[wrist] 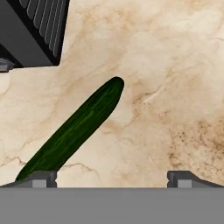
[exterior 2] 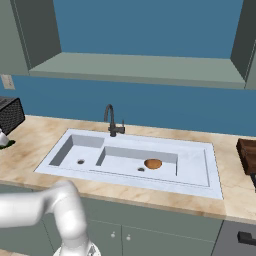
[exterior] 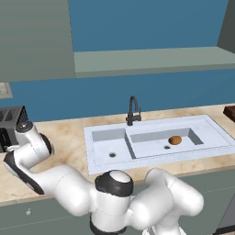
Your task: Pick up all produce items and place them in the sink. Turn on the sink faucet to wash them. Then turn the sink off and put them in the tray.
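the two-finger gripper (wrist: 112,177) is hovering wide open over the long dark green cucumber (wrist: 74,129), lying on the marble counter (wrist: 175,87) beside the black toaster (wrist: 30,30). the cucumber is sitting off-centre near one fingertip, so closing risks nudging it away.

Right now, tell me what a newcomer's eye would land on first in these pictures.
The brown potato lies in the larger basin of the pale sink, right of the black faucet. In the hand view a dark green cucumber lies slantwise on the marble counter, near a black toaster, with the open gripper above it.
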### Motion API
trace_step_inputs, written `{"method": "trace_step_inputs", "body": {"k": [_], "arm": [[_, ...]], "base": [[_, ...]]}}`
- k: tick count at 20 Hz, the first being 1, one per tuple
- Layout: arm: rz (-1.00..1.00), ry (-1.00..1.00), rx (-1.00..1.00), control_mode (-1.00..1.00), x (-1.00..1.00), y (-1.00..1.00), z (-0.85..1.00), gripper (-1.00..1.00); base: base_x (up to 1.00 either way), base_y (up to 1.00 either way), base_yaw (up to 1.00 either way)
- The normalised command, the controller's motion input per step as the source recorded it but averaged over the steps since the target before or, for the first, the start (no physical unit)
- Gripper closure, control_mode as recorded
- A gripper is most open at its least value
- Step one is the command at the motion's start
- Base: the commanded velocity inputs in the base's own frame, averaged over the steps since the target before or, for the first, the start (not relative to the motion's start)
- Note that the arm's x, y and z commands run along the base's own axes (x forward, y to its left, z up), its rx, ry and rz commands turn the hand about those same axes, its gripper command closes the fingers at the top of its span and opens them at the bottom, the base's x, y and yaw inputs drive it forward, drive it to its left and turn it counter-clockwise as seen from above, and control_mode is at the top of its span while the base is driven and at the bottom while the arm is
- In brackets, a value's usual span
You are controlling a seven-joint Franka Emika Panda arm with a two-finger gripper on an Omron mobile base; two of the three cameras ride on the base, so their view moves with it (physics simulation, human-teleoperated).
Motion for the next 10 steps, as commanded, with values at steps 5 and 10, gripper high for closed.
{"method": "trace_step_inputs", "body": {"k": [5, 10], "arm": [[0.00, 0.00, 0.00, -1.00, 0.22, 0.18, -0.21, -1.00], [0.00, 0.00, 0.00, -1.00, 0.18, 0.16, -0.15, -1.00]], "base": [[0.00, 0.00, 0.00], [0.00, 0.00, 0.00]]}}
